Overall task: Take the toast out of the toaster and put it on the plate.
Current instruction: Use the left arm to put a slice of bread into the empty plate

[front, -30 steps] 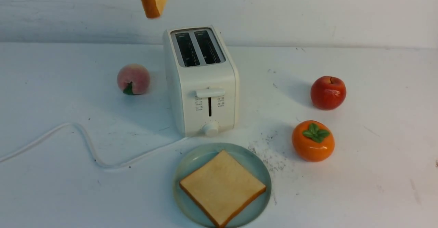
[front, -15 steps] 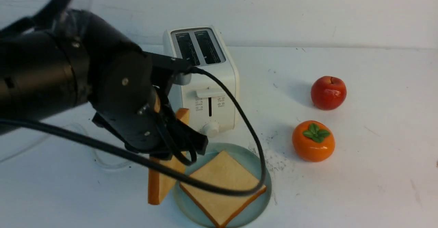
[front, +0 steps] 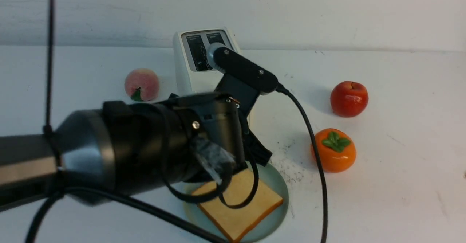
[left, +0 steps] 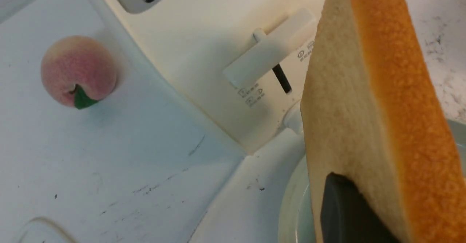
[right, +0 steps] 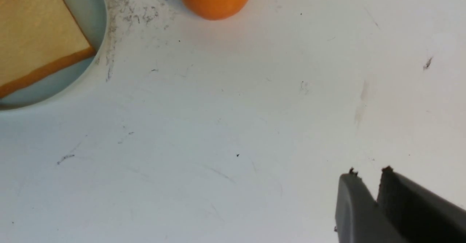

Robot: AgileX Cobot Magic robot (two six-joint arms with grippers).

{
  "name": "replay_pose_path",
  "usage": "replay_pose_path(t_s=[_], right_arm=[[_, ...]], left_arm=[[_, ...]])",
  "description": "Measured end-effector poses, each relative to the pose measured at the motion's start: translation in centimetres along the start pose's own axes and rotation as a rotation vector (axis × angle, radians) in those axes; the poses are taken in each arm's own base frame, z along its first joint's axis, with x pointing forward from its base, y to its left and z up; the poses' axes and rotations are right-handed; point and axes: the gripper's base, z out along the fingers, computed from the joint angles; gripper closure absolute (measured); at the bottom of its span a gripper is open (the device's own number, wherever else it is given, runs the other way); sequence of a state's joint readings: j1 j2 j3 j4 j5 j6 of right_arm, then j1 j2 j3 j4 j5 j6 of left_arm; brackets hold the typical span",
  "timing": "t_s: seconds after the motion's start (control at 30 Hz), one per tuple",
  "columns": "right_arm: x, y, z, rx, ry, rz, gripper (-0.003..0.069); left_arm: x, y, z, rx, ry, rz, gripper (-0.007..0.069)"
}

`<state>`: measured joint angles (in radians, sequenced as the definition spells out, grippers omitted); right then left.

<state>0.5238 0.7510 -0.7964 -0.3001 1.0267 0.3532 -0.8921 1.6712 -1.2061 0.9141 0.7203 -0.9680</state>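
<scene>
The cream-white toaster (front: 198,46) stands at the back, its front hidden by my left arm in the front view; both slots look empty. One slice of toast (front: 244,206) lies flat on the mint-green plate (front: 281,188) in front of it. My left gripper (left: 367,199) is shut on a second toast (left: 364,108), held on edge over the plate's rim (left: 293,206) beside the toaster's lever (left: 267,53). One dark finger (left: 342,214) shows; the other is behind the slice. My right gripper (right: 369,172) hovers partly open over bare table, holding nothing.
A peach (front: 142,84) lies left of the toaster. A red apple (front: 349,98) and an orange persimmon (front: 333,150) sit to the right. My left arm's cable (front: 313,144) loops over the plate. The back wall stands close behind the toaster.
My left arm has swung down from above the frame with the toast, first to the plate's left edge, then rightward over the plate. The right gripper has not visibly moved.
</scene>
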Motion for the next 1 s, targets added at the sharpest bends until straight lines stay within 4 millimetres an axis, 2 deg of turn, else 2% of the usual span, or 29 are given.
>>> replay_pose_path(t_s=[0.1,0.33,0.7,1.0], right_arm=[[0.0,0.0,0.0,0.000,0.000,0.000,0.0542],[0.0,0.0,0.0,0.000,0.000,0.000,0.0535],[0.0,0.1,0.0,-0.006,0.002,0.004,0.0526],[0.0,0.1,0.0,-0.013,0.005,0.008,0.0518]], left_arm=[[0.7,-0.8,1.6,-0.008,0.028,0.022,0.0515],[2.1,-1.7,3.6,-0.041,0.104,0.078,0.0515],[3.0,-1.8,3.7,-0.028,0.189,0.124,0.0515],[3.7,-2.6,4.9,-0.013,0.214,0.138,0.0515]])
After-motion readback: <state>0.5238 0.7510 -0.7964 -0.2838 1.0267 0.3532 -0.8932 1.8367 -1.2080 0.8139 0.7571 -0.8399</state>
